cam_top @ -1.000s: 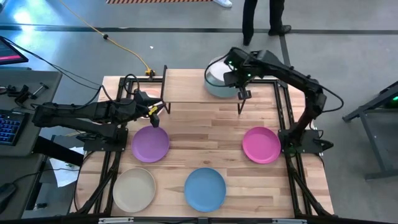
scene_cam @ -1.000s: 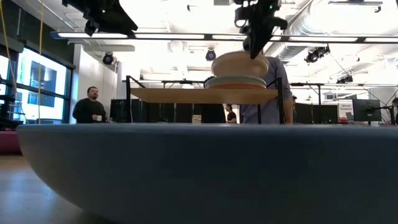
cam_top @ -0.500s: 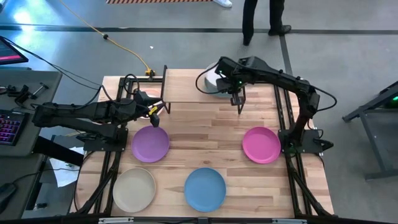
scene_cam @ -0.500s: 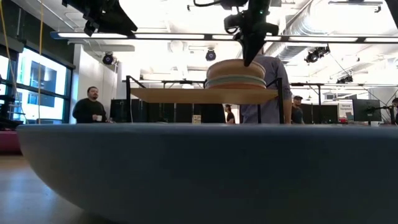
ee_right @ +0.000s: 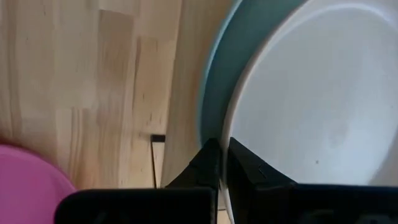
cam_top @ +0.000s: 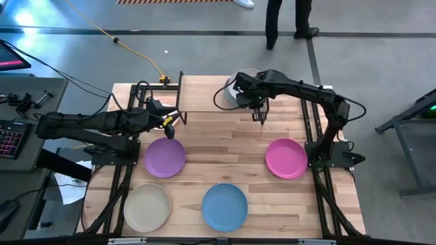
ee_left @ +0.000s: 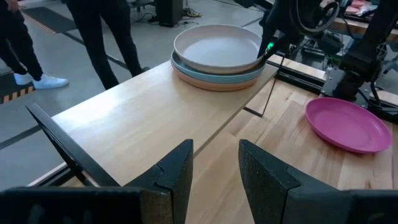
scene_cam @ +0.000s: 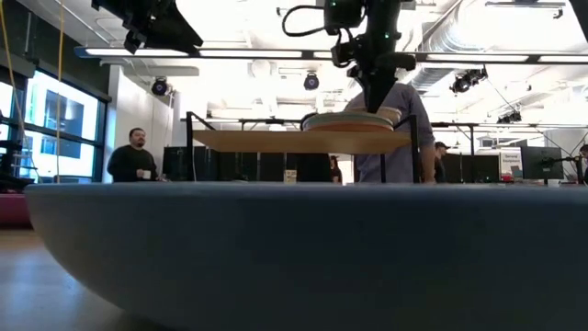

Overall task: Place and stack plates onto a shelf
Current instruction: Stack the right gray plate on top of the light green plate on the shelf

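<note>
We see the right gripper [cam_top: 261,117] with its jaws shut on the rim of the pale beige top plate, hanging at the front edge of the small raised shelf with a light wood top on thin black legs [cam_top: 204,95], just beside the stack of round matte plates [ee_left: 217,59] at the shelf's right end. That stack shows a pale beige plate on top, a teal one under it and a pinkish one at the bottom. The left gripper [cam_top: 170,122] waits near the shelf's left end with its jaws spread and nothing between them, above the far rim of the round purple plate [cam_top: 165,157].

Out on the pale planked wooden tabletop [cam_top: 225,136] four plates lie singly and well apart: the purple one on the left, a round magenta plate [cam_top: 286,158] on the right, a round blue plate [cam_top: 225,207] near the front edge, and a round beige plate [cam_top: 146,207] at the front left.

Beyond the tabletop we see a grey floor with a yellow cable [cam_top: 129,51] trailing across it, a person's legs [cam_top: 283,20] standing behind the shelf, and a keyboard [cam_top: 10,139] on a side desk to the left. The low view shows a wide hall with ceiling lights and a person [scene_cam: 135,156] standing far back on the left.
</note>
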Robot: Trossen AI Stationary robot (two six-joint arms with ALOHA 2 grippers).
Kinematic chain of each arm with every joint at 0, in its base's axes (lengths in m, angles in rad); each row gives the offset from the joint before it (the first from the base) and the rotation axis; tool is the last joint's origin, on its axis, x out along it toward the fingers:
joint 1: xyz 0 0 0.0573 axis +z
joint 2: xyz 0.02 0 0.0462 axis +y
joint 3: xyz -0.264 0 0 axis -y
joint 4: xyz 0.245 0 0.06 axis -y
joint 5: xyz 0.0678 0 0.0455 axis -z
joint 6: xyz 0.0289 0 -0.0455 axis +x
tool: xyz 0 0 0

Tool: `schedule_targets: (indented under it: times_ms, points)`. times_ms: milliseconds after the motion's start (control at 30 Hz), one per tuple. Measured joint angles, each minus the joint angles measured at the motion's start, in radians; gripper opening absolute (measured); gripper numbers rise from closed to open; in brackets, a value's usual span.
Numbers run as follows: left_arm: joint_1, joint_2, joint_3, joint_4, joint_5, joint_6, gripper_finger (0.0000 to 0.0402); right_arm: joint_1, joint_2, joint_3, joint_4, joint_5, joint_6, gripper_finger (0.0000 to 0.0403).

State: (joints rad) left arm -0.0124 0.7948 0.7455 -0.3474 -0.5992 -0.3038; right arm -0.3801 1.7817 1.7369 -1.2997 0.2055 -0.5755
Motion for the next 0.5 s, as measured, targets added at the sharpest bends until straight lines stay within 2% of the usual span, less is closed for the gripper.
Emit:
schedule_targets:
  times_ms: [500]
  points:
    - [0.000, 0.000, 0.000, 0.000, 0.010, -0.008, 0.0120, 0.014, -0.001, 0.046, 0.026, -0.049, 0.003, 0.0000]
